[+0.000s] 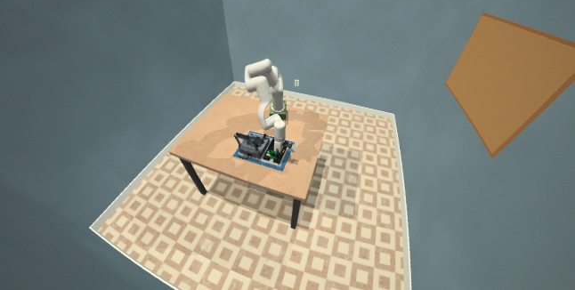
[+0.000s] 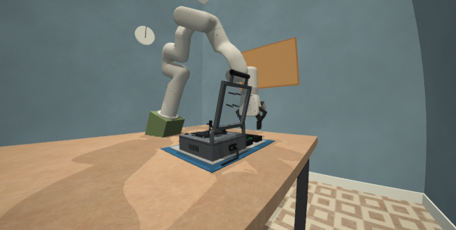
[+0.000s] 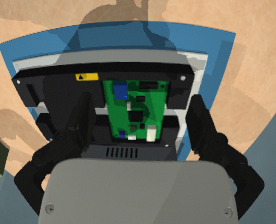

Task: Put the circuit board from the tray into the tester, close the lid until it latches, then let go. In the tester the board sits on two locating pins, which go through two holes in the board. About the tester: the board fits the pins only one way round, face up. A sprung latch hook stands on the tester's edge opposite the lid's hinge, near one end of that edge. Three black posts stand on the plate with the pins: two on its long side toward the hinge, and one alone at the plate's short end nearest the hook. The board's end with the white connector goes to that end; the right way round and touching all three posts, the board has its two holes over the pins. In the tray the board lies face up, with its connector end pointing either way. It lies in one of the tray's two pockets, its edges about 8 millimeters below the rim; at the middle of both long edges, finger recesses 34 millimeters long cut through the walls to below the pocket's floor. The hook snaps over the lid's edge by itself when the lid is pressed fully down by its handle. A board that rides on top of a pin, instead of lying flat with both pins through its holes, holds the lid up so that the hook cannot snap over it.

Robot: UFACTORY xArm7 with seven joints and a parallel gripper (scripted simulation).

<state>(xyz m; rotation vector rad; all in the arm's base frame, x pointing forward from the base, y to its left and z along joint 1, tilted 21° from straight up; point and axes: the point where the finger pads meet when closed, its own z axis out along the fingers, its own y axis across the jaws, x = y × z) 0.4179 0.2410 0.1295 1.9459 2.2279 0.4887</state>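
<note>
The green circuit board point(image 3: 136, 107) point(image 1: 272, 155) lies face up in the tray's right-hand pocket in the wrist view, its white connector point(image 3: 151, 133) at the end toward the tester. The black tray point(image 3: 139, 71) point(image 2: 259, 137) has its other pocket empty. My gripper point(image 3: 141, 105) is open above the tray, pointing down, its fingers wide apart to either side of the board with nothing between them. The grey tester point(image 2: 212, 147) point(image 1: 255, 145) stands beside the tray. Its lid point(image 2: 218, 105) stands open, with the black handle point(image 2: 240, 74) on top. The locating pins cannot be made out.
Tray and tester stand on a blue-edged mat point(image 3: 189, 32) point(image 2: 212, 168) on the wooden table point(image 1: 209, 122). The raised lid stands close to my arm in the exterior view. A black cable point(image 2: 237, 155) hangs from the tester's side. The green arm base point(image 2: 157, 125) is at the back.
</note>
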